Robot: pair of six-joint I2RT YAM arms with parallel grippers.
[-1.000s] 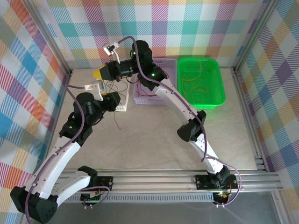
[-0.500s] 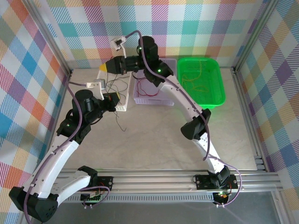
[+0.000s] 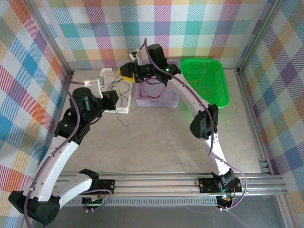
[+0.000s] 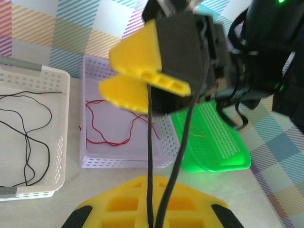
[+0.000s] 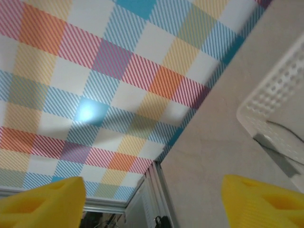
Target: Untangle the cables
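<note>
You pinch two dark cables (image 4: 149, 137) tight in the left fingers (image 4: 118, 206) while the right fingers (image 5: 42, 199) stand open, seemingly letting them go toward the white basket (image 4: 61, 133).

Three baskets are set in a row at the back of the table (image 3: 156, 142). The left basket (image 3: 122, 110) is placed just beside the middle basket (image 3: 156, 103), and the right basket (image 3: 223, 97) comes last. Cables (image 4: 28, 93) are laid in all three.

The pale tabletop (image 3: 156, 142) carries three baskets along its far edge: a white basket (image 3: 124, 109) left, a lilac basket (image 3: 156, 102) just beside it, and a green basket (image 3: 225, 97) right.
</note>
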